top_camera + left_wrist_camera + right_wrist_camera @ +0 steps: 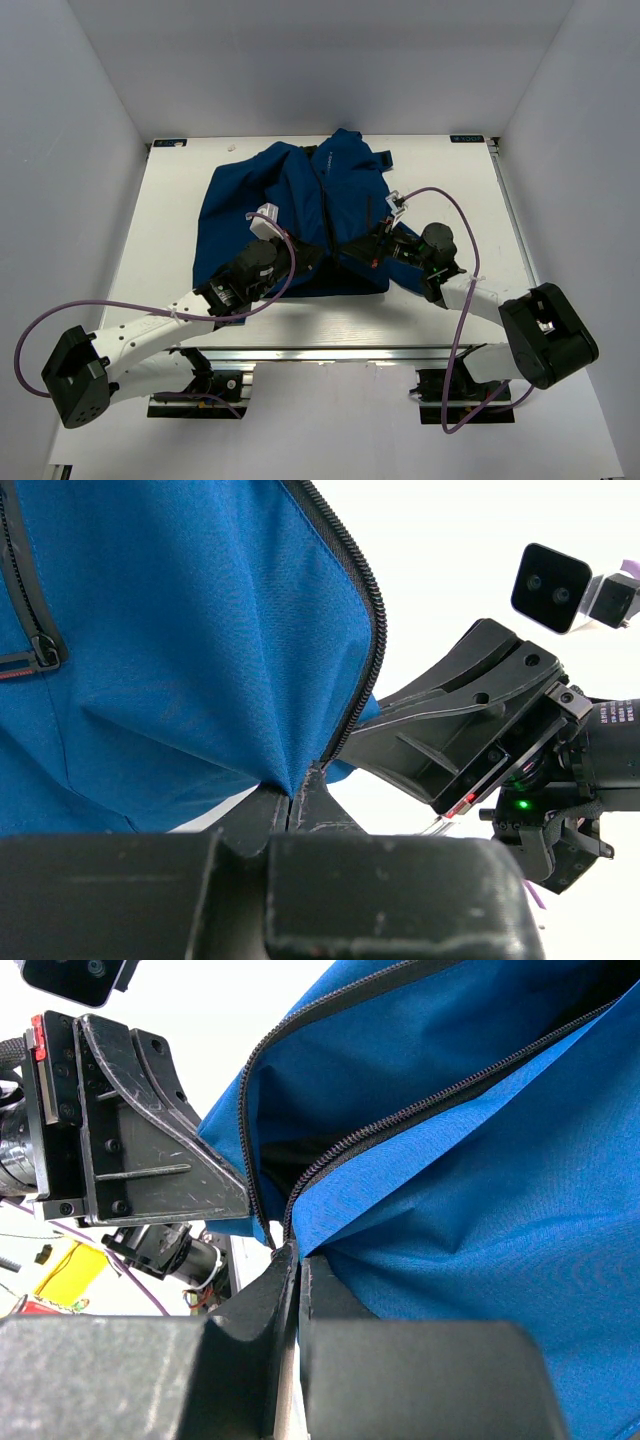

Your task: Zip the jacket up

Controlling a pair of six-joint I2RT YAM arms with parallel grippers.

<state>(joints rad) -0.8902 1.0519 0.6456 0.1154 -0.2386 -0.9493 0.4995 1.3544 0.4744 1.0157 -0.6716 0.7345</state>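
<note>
As viewed from overhead, entered as follows.

Item one: jacket (290, 200), royal blue, soft fabric. Lay spread across middle of white table (160, 230), collar toward far edge, hem toward arm bases.

Item two: front zipper (372, 630), dark, toothed. Ran down centre of front. Stood parted at lower end, with two edges diverging above hem in right wrist view and a dark gap between them.

Item three: left gripper (295, 802). Was pressed together on bottom corner of one front panel, right at end of zipper tape. Pinched fabric drawn up into a small peak.

Item four: right gripper (290, 1260). Was likewise clamped tight, pinching bottom end of facing zipper edge. Sat just beside its partner at centre of hem, tips close together.

Item five: pocket zipper (30, 600) with dark pull, noted at left of left wrist view.

Item six: purple cables (130, 305). Looped out from each arm near table's near edge.
</note>
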